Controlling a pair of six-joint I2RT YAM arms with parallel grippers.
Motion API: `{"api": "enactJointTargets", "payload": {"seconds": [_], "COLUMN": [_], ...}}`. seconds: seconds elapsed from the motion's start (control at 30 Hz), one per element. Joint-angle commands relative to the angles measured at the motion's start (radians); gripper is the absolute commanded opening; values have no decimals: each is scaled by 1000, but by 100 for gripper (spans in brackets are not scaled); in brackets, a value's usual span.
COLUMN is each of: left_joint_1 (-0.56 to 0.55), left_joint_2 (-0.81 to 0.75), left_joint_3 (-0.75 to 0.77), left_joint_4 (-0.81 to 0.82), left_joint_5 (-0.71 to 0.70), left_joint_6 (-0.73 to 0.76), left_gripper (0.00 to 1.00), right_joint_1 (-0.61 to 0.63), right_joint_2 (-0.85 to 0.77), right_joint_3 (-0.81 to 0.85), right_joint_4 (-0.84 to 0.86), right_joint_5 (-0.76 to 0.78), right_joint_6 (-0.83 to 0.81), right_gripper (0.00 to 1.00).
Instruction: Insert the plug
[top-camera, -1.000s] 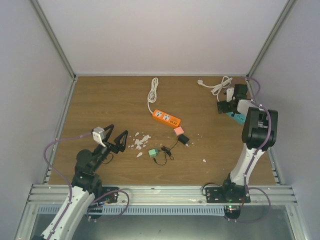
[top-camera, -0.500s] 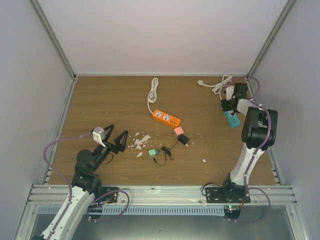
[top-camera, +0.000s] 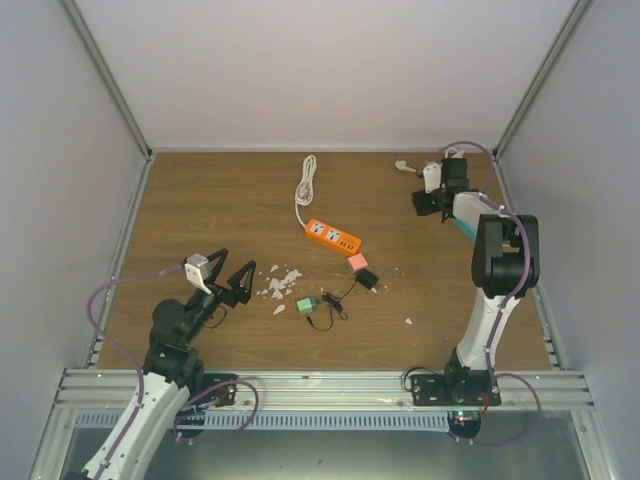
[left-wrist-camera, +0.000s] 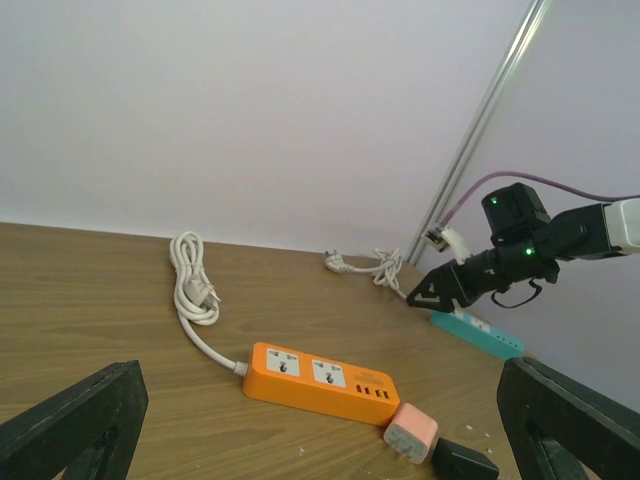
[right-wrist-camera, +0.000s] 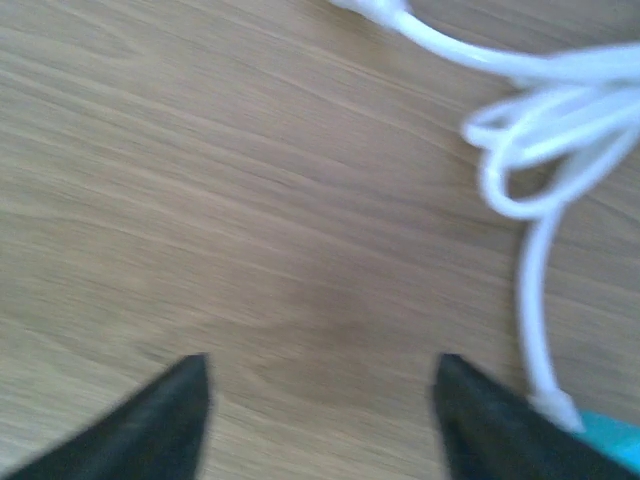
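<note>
Plug: one black boxy unit, lying on the table near its middle, just beside a pink block at the near end of the orange power strip. No gripper is in contact with it.

Counts:
- Power strips: two. One is orange and one is teal, the teal one at the far right.
- Small blocks: two, one pink and one green.
- White cords: two. One is coiled behind the orange strip, the other is looped in the far right corner.
- Thin black cable: one, tangled beside the green block.
- White scraps: a scatter, too small to count.

Receptacles: the left wrist view shows two sockets on the orange strip, both with bare faces.

Left gripper: released, jaws spread wide with nothing between them, near the left front of the table and well apart from the plug.

Right gripper: fingertips stand apart over bare wood and grasp nothing. It is reached out to the far right corner, beside the looped cord and the teal strip, well apart from the plug.
</note>
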Motion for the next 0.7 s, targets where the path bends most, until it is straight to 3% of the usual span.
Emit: {"api": "enactJointTargets", "payload": {"seconds": [0.0, 0.3, 0.5, 0.67], "left_joint_1": [-3, -3, -3, -3], "left_joint_2": [-10, -11, -12, -12], "left_joint_3": [-18, -20, -21, -21], "left_joint_4": [34, 33, 35, 36], "left_joint_5": [-13, -13, -9, -13], "left_joint_6": [-2, -1, -2, -1], "left_gripper": [99, 99, 99, 99], "right_joint_1": [34, -83, -248, -260], "right_joint_2": [-47, -28, -3, 28], "right_joint_3": [39, 70, -24, -26], "right_joint_4": [2, -93, -77, -75], "right_joint_5": [3, 114, -110, -166], "right_joint_6": [-8, 13, 3, 4], "right_gripper": [99, 100, 100, 100]}}
